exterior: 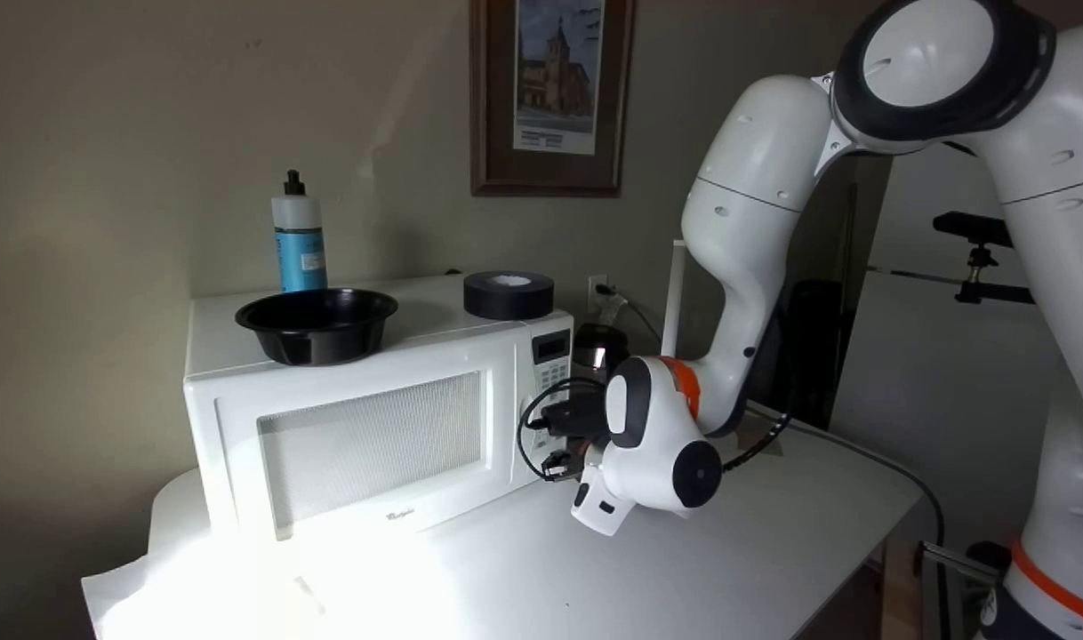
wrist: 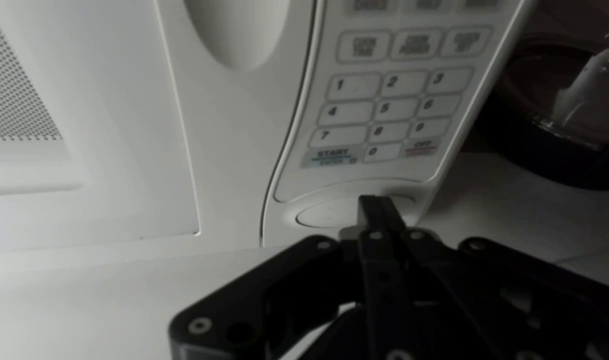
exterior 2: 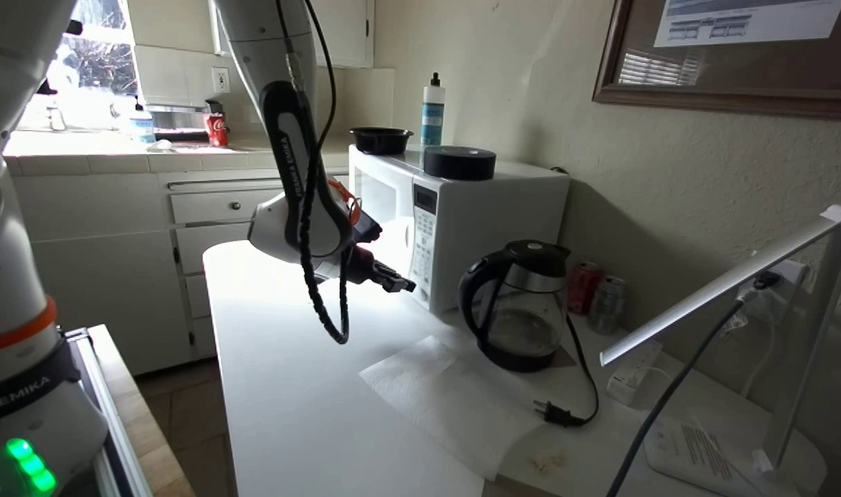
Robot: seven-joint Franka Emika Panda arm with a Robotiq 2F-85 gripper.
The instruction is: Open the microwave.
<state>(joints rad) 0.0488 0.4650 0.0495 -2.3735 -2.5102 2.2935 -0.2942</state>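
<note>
In an exterior view we find the microwave [exterior: 377, 413] on the table [exterior: 675, 569], toward eight o'clock from centre, its door [wrist: 129, 145] closed, so the opening remains undone. Our pincer [wrist: 377, 199] is together, holding nothing, close by the oval button [wrist: 327, 214] at six o'clock from the keypad [wrist: 382, 110]; we cannot tell whether they touch. We judge the reach nearly done, with pressing left.

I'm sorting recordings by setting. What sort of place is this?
Probably a kitchen, perhaps in a home: a glass electric kettle stands beside a white microwave, and a tile-edged counter shows in the background of an exterior view.
</note>
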